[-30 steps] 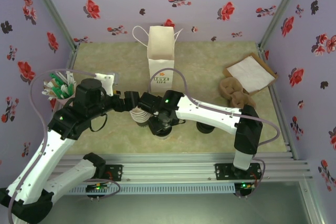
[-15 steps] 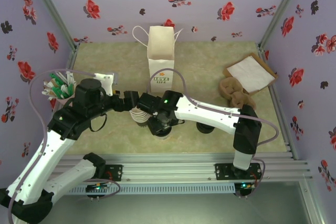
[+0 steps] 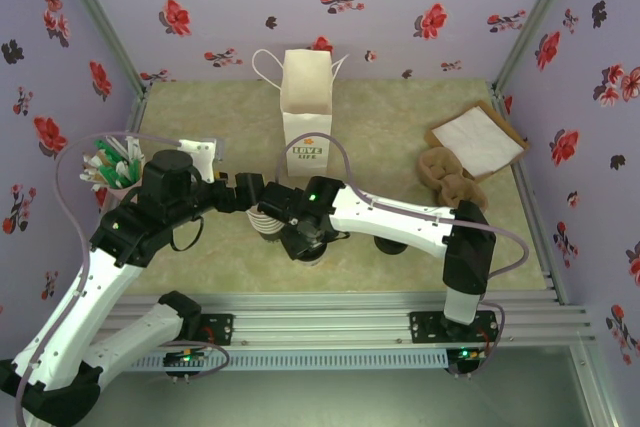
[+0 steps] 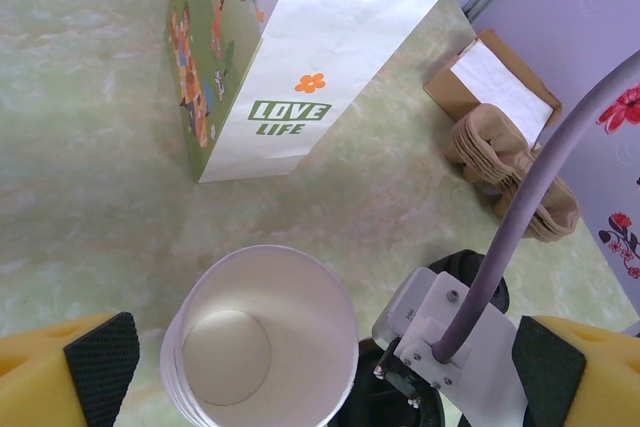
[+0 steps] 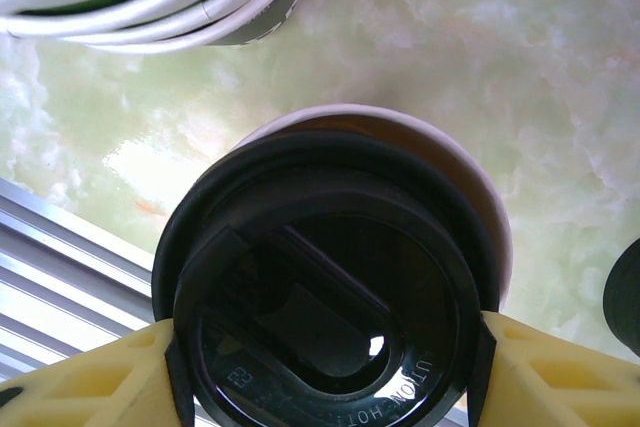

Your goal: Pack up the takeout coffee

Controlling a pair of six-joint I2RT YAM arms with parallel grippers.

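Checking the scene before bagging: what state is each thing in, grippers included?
paper bag: upright, top open.
takeout coffee: upright, black lid held over it, not on.
cup stack: upright, lidless, not gripped.
left gripper: open, over the cup stack.
right gripper: shut on the black lid.

Back of the desk point(image 3: 400, 112): white bag point(image 3: 307, 112), upright, open at the top, "LOVE LIFE" on the front. Nearer in, a stack of lidless cups point(image 4: 258, 352), well apart from the bag. Far right, brown carriers point(image 3: 450, 177) just beside a tray of napkins point(image 3: 477, 139). Far left, a holder of green and white sticks point(image 3: 112, 167).
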